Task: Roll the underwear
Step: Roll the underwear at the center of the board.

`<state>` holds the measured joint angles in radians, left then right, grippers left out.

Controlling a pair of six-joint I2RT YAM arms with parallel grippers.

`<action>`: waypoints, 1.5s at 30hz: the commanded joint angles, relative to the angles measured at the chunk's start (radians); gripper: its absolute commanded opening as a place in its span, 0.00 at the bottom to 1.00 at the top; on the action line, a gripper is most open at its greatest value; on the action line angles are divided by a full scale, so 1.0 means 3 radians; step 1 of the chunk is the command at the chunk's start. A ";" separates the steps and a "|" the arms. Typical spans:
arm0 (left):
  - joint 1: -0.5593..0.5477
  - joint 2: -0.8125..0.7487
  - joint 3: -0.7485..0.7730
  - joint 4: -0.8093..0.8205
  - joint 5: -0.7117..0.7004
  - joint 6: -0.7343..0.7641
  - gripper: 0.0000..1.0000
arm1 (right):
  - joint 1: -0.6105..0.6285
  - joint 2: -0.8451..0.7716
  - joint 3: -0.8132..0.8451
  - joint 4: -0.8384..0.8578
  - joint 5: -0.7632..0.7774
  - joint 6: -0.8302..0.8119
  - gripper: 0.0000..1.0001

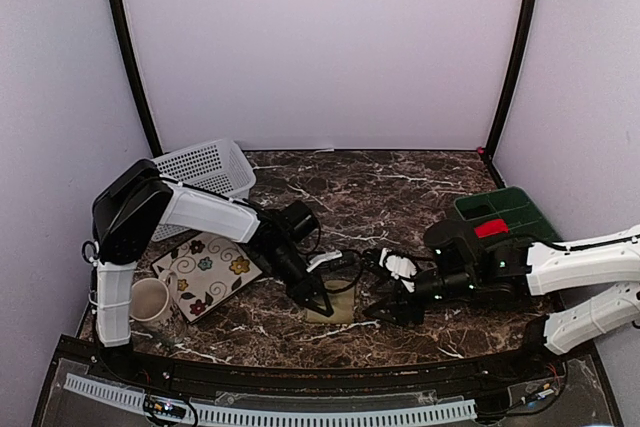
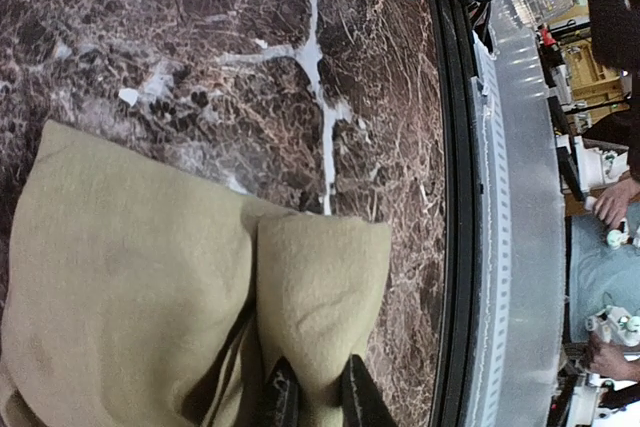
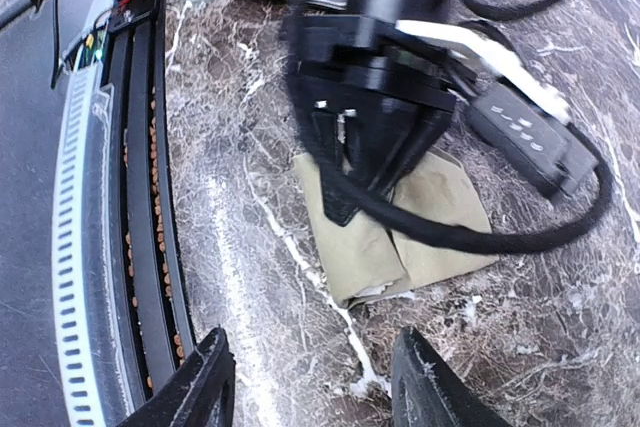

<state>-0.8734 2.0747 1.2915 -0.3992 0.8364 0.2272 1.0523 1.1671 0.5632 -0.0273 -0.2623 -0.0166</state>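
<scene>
- One olive underwear (image 1: 338, 309) lies folded on the table (image 1: 420, 182), near its front edge.
- It looks light, soft and floppy. I judge it will slide on the smooth top, so you should take it at a folded edge.
- Your left hand (image 2: 312, 392) pinches its fold, and your right hand (image 3: 310, 377) is spread and empty.
- No label or writing is readable on it.

Dark brown marble tabletop (image 1: 400, 187), pale lilac walls (image 1: 320, 47), black corner posts (image 1: 125, 47)
</scene>
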 commanded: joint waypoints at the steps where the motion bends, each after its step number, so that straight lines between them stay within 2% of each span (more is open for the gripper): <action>1: 0.0101 0.0323 0.0204 -0.0503 0.0269 -0.0008 0.04 | 0.0253 0.0155 -0.0016 0.0305 0.0345 -0.0252 0.52; 5: 0.0164 0.0573 0.0462 -0.0777 0.0427 0.0142 0.05 | 0.0378 0.0648 0.0189 0.0393 0.0471 -0.0559 0.52; 12: 0.0186 0.0651 0.0475 -0.0802 0.0462 0.0171 0.05 | 0.0388 0.1109 0.0332 0.0683 0.0623 -0.0882 0.52; 17: 0.0185 0.0666 0.0514 -0.0840 0.0472 0.0209 0.05 | 0.0386 0.1344 0.0427 0.0708 0.0660 -0.1028 0.52; 22: 0.0187 0.0669 0.0508 -0.0836 0.0479 0.0224 0.06 | 0.0377 0.1633 0.0457 0.0652 0.0662 -0.0998 0.48; 25: 0.0190 0.0665 0.0517 -0.0856 0.0485 0.0269 0.08 | 0.0374 0.1721 0.0462 0.0625 0.0568 -0.0868 0.37; 28: 0.0195 0.0645 0.0530 -0.0872 0.0480 0.0293 0.12 | 0.0375 0.1737 0.0440 0.0577 0.0505 -0.0759 0.19; 31: 0.0201 0.0592 0.0526 -0.0871 0.0421 0.0308 0.23 | 0.0370 0.1699 0.0463 0.0465 0.0495 -0.0707 0.00; 32: 0.0210 0.0558 0.0521 -0.0862 0.0370 0.0305 0.27 | 0.0364 0.1679 0.0465 0.0446 0.0468 -0.0678 0.00; 35: 0.0271 0.0286 0.0361 -0.0713 0.0209 0.0253 0.41 | 0.0337 0.1649 0.0526 0.0300 0.0275 -0.0532 0.00; 37: 0.0350 -0.0013 0.0163 -0.0460 0.0009 0.0185 0.45 | 0.0294 0.1631 0.0568 0.0203 0.0105 -0.0424 0.00; 41: 0.0480 -0.0784 -0.0431 0.0300 -0.0444 0.0074 0.51 | 0.0146 0.1630 0.0654 0.0027 -0.0233 -0.0231 0.00; 45: 0.0484 -0.1424 -0.1086 0.0851 -0.0877 0.0259 0.51 | -0.0074 0.1831 0.0930 -0.0276 -0.0709 -0.0080 0.00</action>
<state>-0.7277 1.8217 1.1072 -0.3569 0.7525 0.2695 1.0851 1.6608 0.7704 0.0185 -0.2966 -0.1146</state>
